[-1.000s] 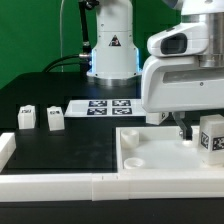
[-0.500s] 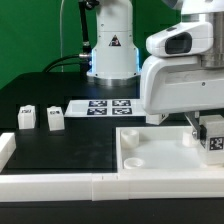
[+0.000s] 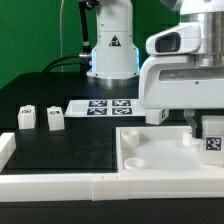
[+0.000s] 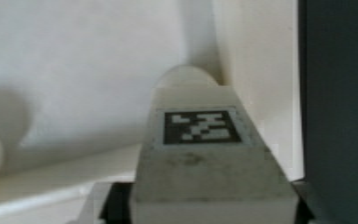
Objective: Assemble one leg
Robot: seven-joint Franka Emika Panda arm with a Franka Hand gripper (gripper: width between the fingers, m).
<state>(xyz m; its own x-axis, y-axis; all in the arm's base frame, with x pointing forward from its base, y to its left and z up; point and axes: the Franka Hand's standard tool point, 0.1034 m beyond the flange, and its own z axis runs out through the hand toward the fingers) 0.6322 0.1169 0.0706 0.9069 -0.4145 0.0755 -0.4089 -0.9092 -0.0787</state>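
Note:
My gripper (image 3: 208, 128) is shut on a leg (image 3: 213, 140), a small white block with a black-and-white tag. It holds the leg low over the near right corner of the large white square tray-like piece (image 3: 150, 158). In the wrist view the leg (image 4: 202, 140) fills the middle, held between the two dark fingers (image 4: 119, 205), with the tray's white surface (image 4: 69, 90) right behind it. Two more legs (image 3: 27, 118) (image 3: 54, 119) stand on the black table at the exterior view's left.
The marker board (image 3: 105, 105) lies on the table behind the tray. White border bars (image 3: 50, 185) run along the front edge, with a raised end (image 3: 5, 148) at the exterior view's left. The arm's base (image 3: 110, 45) stands at the back.
The gripper has shut on the leg, staying in place over the tray's near right corner.

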